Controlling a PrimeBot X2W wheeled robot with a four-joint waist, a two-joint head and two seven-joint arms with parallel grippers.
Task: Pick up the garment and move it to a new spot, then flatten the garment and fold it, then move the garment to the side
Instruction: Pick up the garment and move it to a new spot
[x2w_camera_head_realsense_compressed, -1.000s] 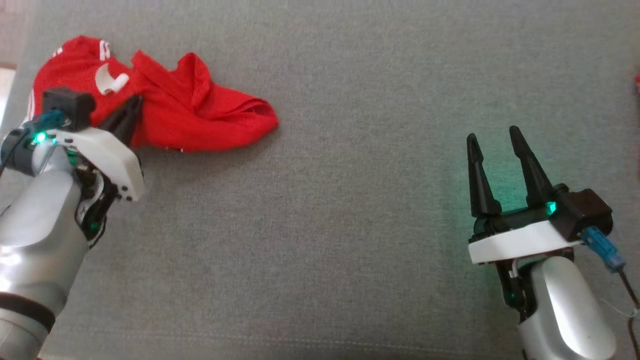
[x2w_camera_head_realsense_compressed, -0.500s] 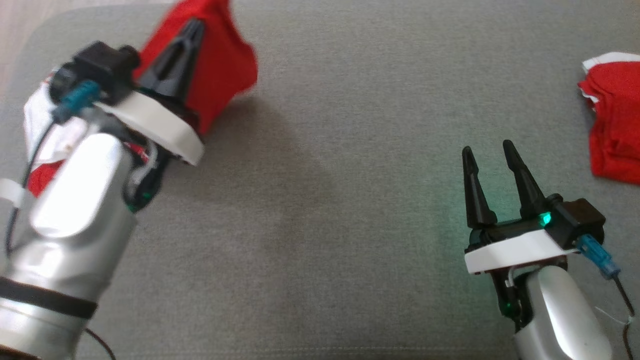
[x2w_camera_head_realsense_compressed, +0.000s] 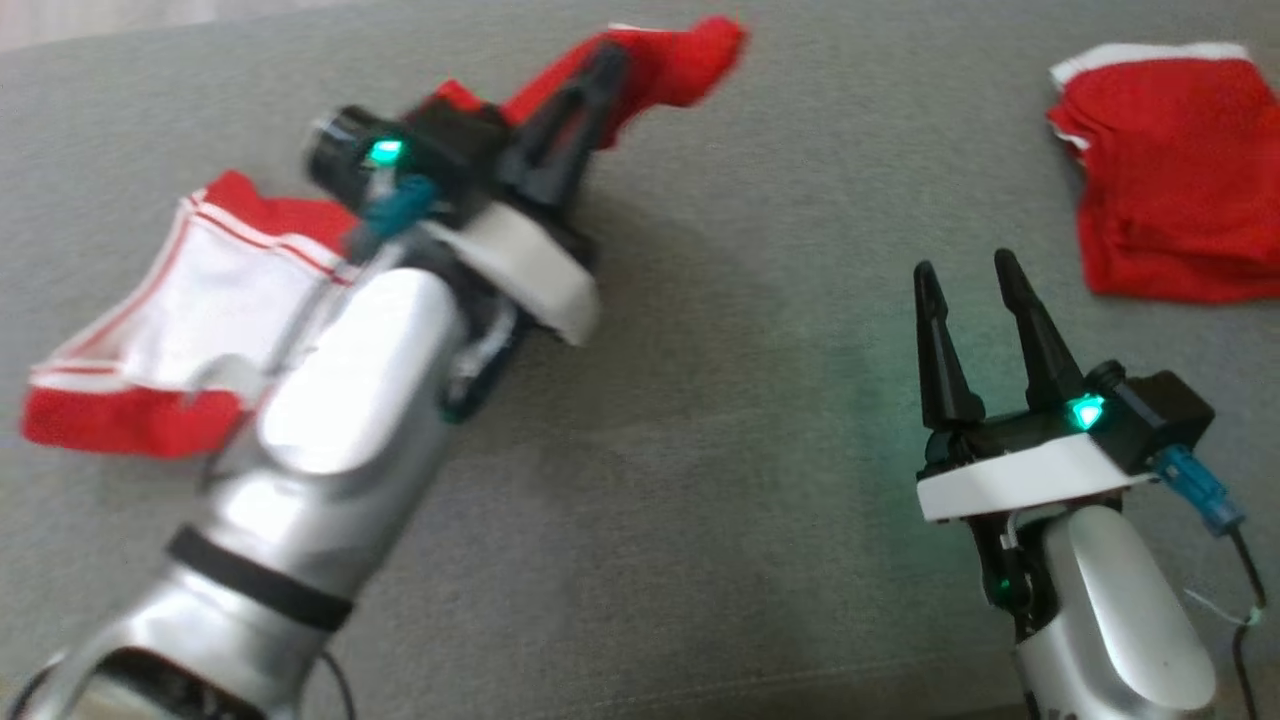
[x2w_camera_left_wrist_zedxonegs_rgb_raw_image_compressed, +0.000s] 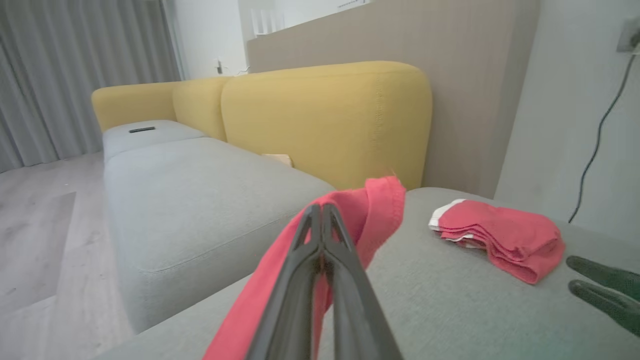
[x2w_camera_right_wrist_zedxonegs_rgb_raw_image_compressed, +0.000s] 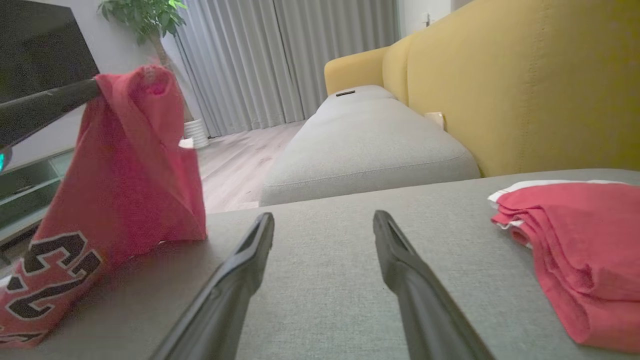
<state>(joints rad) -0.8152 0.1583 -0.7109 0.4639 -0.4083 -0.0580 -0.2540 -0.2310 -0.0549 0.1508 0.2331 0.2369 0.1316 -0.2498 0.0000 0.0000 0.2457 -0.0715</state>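
The garment (x2w_camera_head_realsense_compressed: 680, 60) is a red jersey with white trim and black numbers. My left gripper (x2w_camera_head_realsense_compressed: 605, 62) is shut on a fold of it and holds that part up off the grey cushion (x2w_camera_head_realsense_compressed: 700, 450). The rest trails down to the left, its white inside showing. In the left wrist view the closed fingers (x2w_camera_left_wrist_zedxonegs_rgb_raw_image_compressed: 320, 207) pinch the red cloth (x2w_camera_left_wrist_zedxonegs_rgb_raw_image_compressed: 380, 205). In the right wrist view the garment (x2w_camera_right_wrist_zedxonegs_rgb_raw_image_compressed: 125, 175) hangs as a peaked drape from the left gripper's finger (x2w_camera_right_wrist_zedxonegs_rgb_raw_image_compressed: 50, 102). My right gripper (x2w_camera_head_realsense_compressed: 962, 265) hovers open and empty at the lower right, its own view (x2w_camera_right_wrist_zedxonegs_rgb_raw_image_compressed: 324, 216) looking along the cushion.
A second red garment (x2w_camera_head_realsense_compressed: 1160, 210) lies folded at the cushion's far right, also seen folded (x2w_camera_left_wrist_zedxonegs_rgb_raw_image_compressed: 500, 237) (x2w_camera_right_wrist_zedxonegs_rgb_raw_image_compressed: 580, 250). A yellow sofa backrest (x2w_camera_left_wrist_zedxonegs_rgb_raw_image_compressed: 325, 115) stands behind. Another grey seat (x2w_camera_right_wrist_zedxonegs_rgb_raw_image_compressed: 365, 145) lies beyond, with wood floor (x2w_camera_left_wrist_zedxonegs_rgb_raw_image_compressed: 35, 240) to its side.
The left gripper has lifted the garment off the cushion and carried it rightward and up. The head camera has shifted, bringing the folded garment into view. The right gripper stays open.
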